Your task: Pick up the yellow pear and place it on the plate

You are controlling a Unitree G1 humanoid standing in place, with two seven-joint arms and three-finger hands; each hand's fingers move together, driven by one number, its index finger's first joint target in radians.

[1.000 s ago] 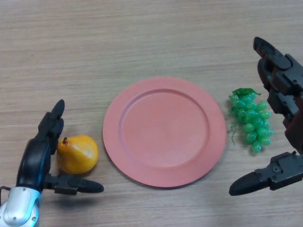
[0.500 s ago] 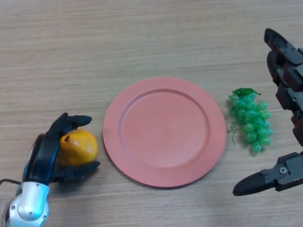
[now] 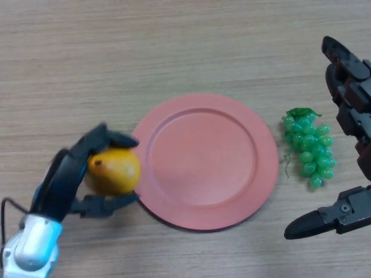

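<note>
The yellow pear (image 3: 114, 171) is held in my left hand (image 3: 72, 174), whose fingers and thumb are curled round it. It is lifted off the table at the left edge of the pink plate (image 3: 203, 159), which lies in the middle of the wooden table. My right hand (image 3: 348, 104) is open and idle at the right edge of the view.
A bunch of green grapes (image 3: 307, 147) lies on the table just right of the plate, between the plate and my right hand. The wooden table (image 3: 174, 46) stretches bare beyond the plate.
My left hand closed round the pear, then lifted it and carried it right, up to the plate's left rim. My right hand stayed nearly where it was.
</note>
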